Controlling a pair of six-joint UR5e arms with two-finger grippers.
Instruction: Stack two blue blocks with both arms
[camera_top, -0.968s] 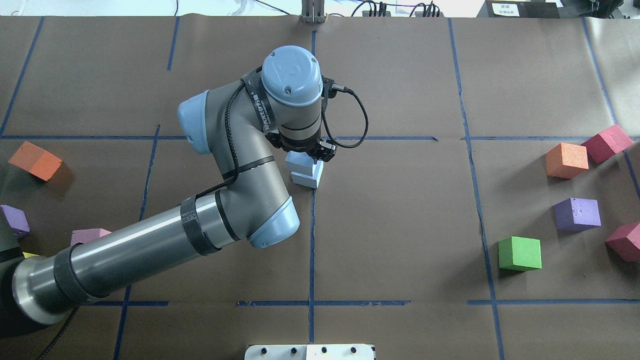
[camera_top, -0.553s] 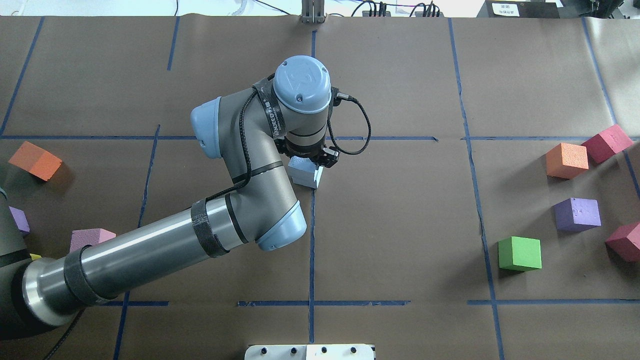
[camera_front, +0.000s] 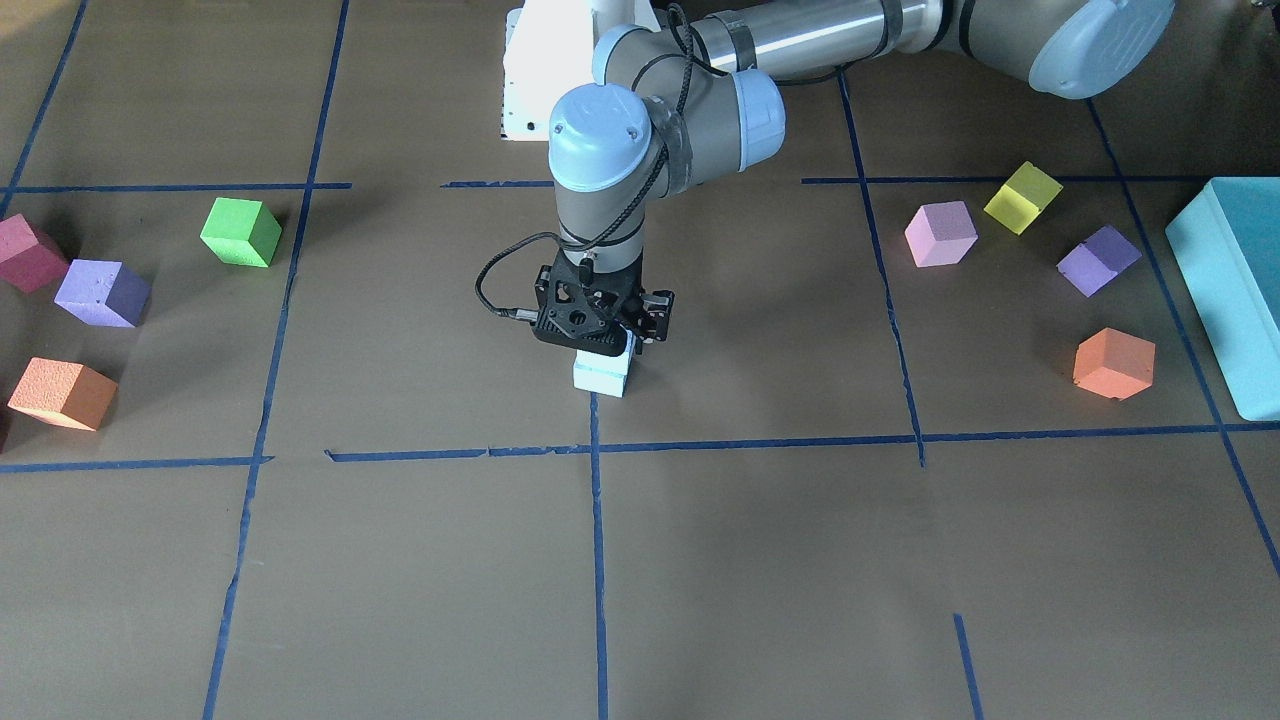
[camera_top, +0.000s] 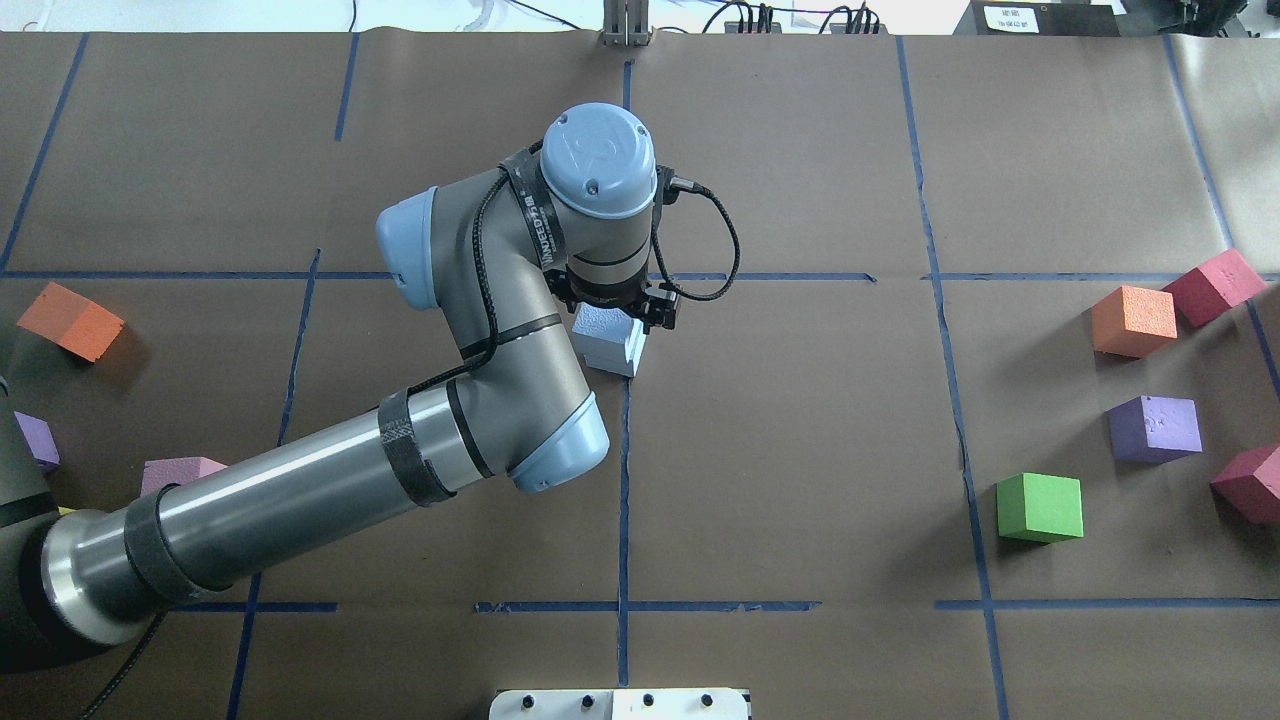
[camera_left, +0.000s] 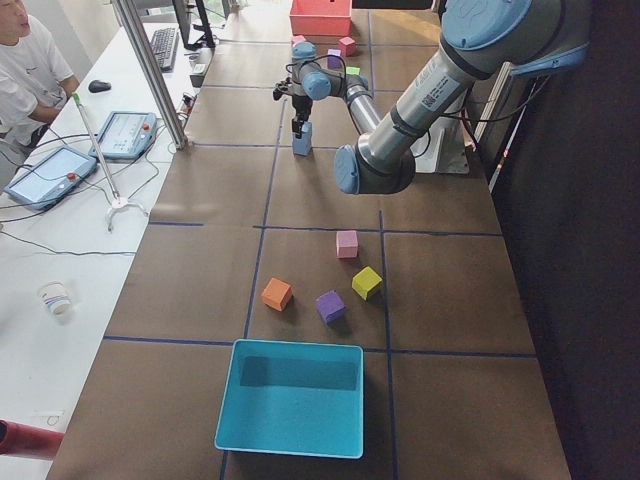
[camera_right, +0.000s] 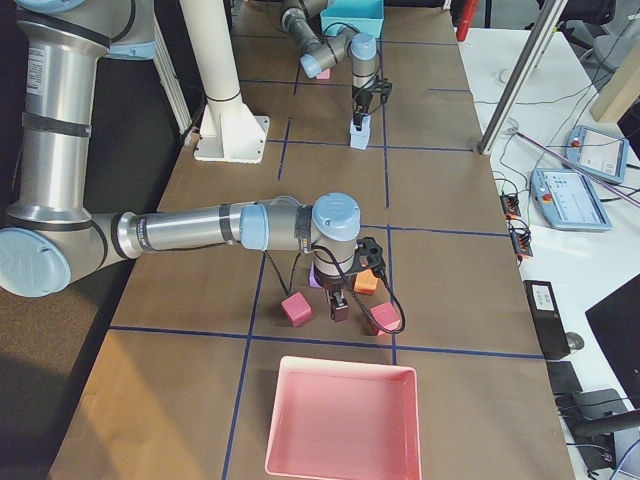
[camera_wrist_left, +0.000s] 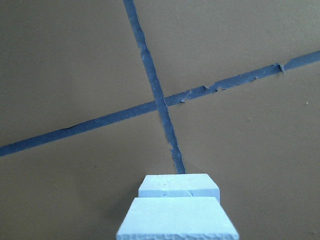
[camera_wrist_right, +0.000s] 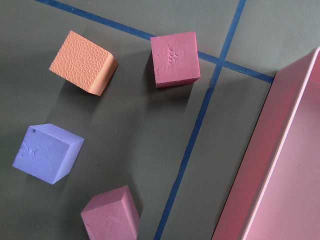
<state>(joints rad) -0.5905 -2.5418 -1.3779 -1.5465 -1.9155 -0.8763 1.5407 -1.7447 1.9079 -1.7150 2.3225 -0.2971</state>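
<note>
Blue cubes, two: upper block squarely atop lower block, stack upright, under left tool; whether it grips, unclear.

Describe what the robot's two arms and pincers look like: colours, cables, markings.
The left arm and right arm are grey-silver tubes with rounded light-blue joint caps, black bands and looping black cables; a left wrist band bears white lettering. The left pincer and right pincer are black.

Two blue blocks; two orange cubes; two purple cubes.
</note>
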